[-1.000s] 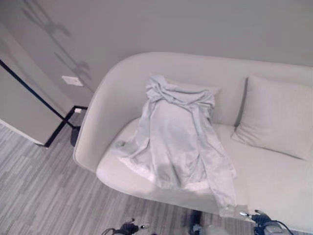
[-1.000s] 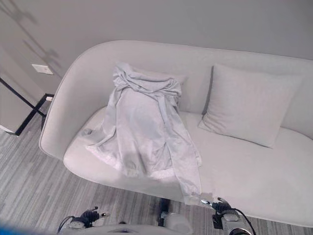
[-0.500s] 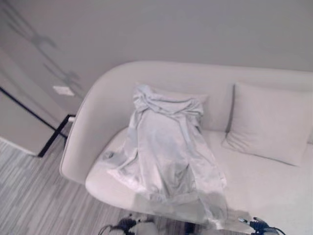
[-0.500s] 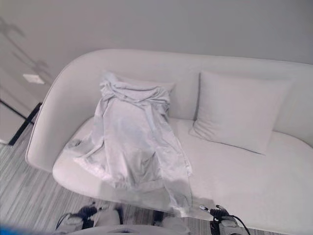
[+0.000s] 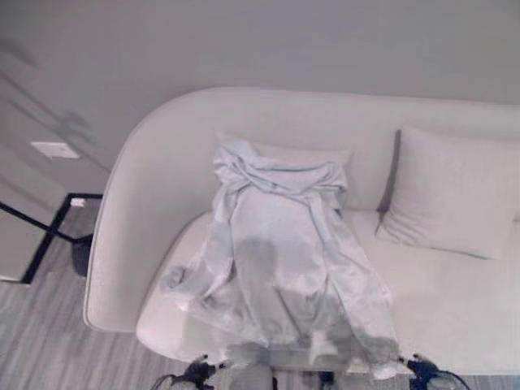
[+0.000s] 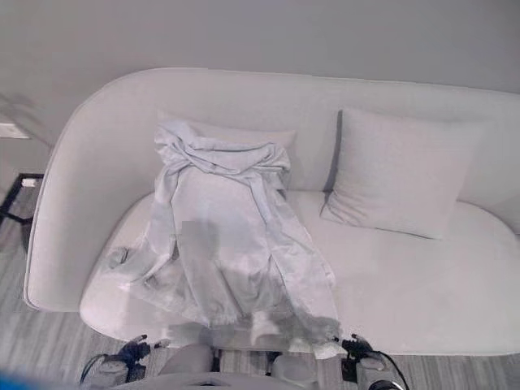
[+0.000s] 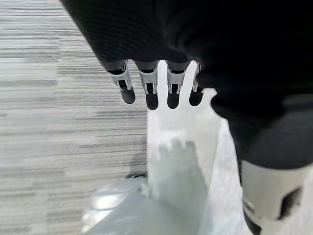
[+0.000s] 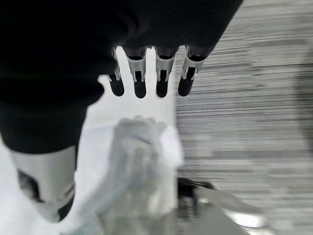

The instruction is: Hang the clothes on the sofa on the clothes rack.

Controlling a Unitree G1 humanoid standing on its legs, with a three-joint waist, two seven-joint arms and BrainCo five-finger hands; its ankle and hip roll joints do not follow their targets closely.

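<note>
A pale grey garment (image 5: 276, 268) lies spread over the left half of the light sofa (image 5: 154, 171). Its collar is bunched against a back cushion (image 5: 329, 154), and one sleeve hangs over the seat's front edge. My left hand (image 7: 156, 90) hangs low in front of the sofa with straight fingers, holding nothing. My right hand (image 8: 146, 81) hangs the same way, open, just short of a fold of pale cloth (image 8: 142, 161) at the seat edge. Both hands stay apart from the garment.
A second cushion (image 5: 455, 195) leans on the backrest at the right, with bare seat in front of it. A black metal frame (image 5: 49, 236) stands on the striped floor left of the sofa. A white wall plate (image 5: 53, 149) sits above it.
The whole picture has shifted, so the camera has moved and the sofa sits more squarely in view. The garment keeps its place on the sofa. Both hands stay low.
</note>
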